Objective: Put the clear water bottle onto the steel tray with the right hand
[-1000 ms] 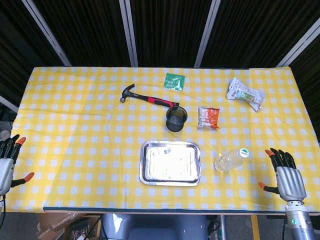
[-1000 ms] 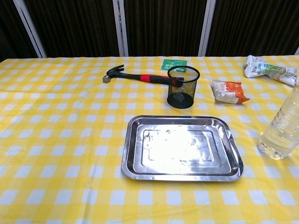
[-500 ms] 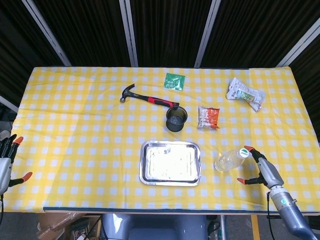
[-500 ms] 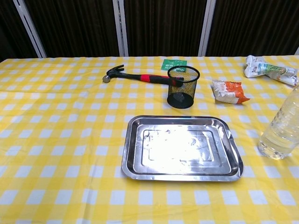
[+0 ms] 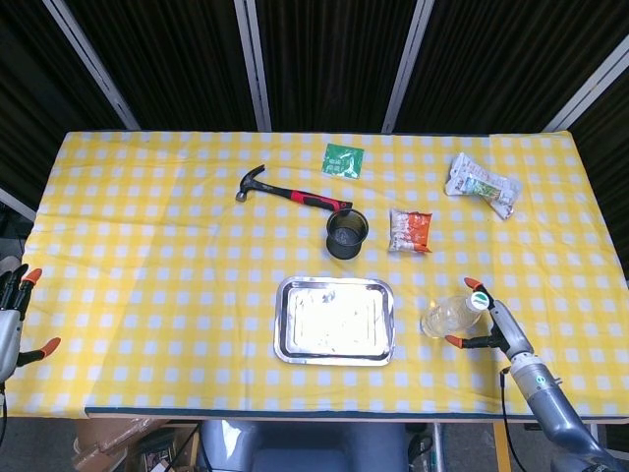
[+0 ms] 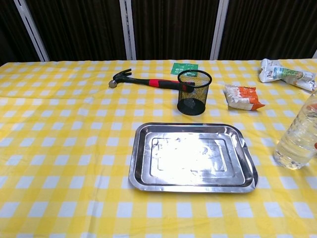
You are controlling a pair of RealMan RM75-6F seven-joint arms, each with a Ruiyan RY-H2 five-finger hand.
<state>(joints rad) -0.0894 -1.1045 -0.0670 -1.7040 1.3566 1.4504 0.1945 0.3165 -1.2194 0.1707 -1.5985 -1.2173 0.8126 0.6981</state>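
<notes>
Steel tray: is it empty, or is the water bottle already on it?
Empty. The steel tray shows only bare reflective metal; the clear water bottle stands upright on the cloth beside it.

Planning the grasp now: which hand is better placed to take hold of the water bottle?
The right hand. It sits right beside the water bottle, fingers spread around it, on the tray's right. The left hand hangs off the table's far left edge.
</notes>
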